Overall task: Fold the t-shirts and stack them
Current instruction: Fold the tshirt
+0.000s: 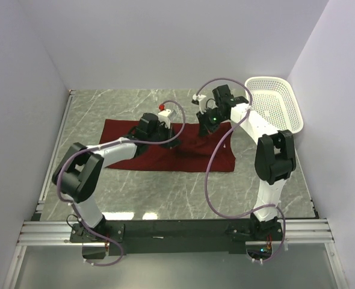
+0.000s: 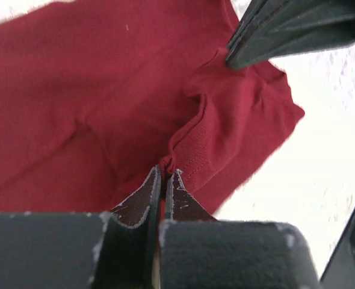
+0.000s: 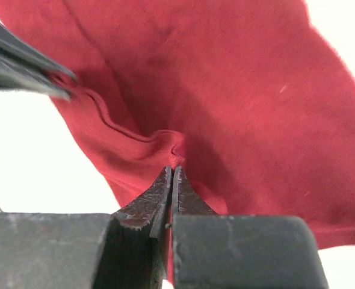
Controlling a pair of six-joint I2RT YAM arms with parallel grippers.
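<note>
The maroon t-shirt [image 1: 189, 158] was found spread flat. A raised ridge of its cloth was pinched in the left gripper [image 2: 164, 176] and the right gripper [image 3: 171, 173], jaws pressed tight.

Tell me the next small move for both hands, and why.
Probably lower both hands together a little, to set the pinched cloth down and let go. The left hand and right hand are each shut on a pinch of the maroon t-shirt in from its far edge, and the rest lies flat on the table.
</note>
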